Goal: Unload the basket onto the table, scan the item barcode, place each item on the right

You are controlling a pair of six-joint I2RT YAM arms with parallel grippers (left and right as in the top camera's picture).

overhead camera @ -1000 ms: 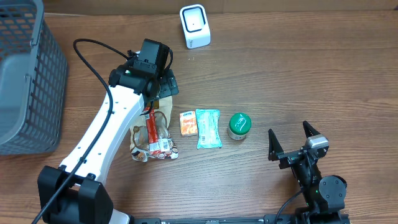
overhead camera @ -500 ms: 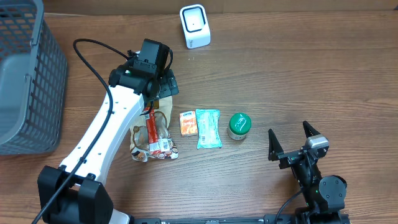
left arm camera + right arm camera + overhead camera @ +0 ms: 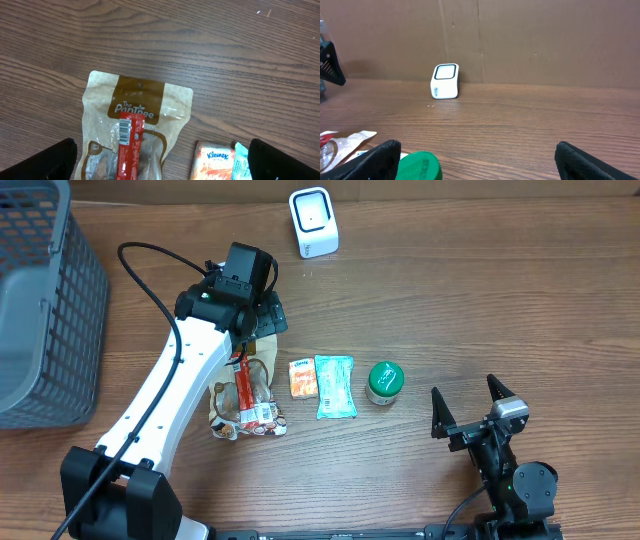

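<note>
Nothing has moved in the last second. Above the wooden desk [image 3: 480, 300], the left pincer [image 3: 162, 162] hangs wide open over the brown snack bag [image 3: 100, 125]. The right pincer [image 3: 468, 415] is also wide, and idle. The white scanner [image 3: 313, 222] sits well apart, so scanning looks not yet begun.

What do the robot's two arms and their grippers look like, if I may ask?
The left arm has long white links, black joints and a black cable looping beside it; the left gripper is black. The right arm is black with a small grey block, and the right gripper has two black pointed fingers.
</note>
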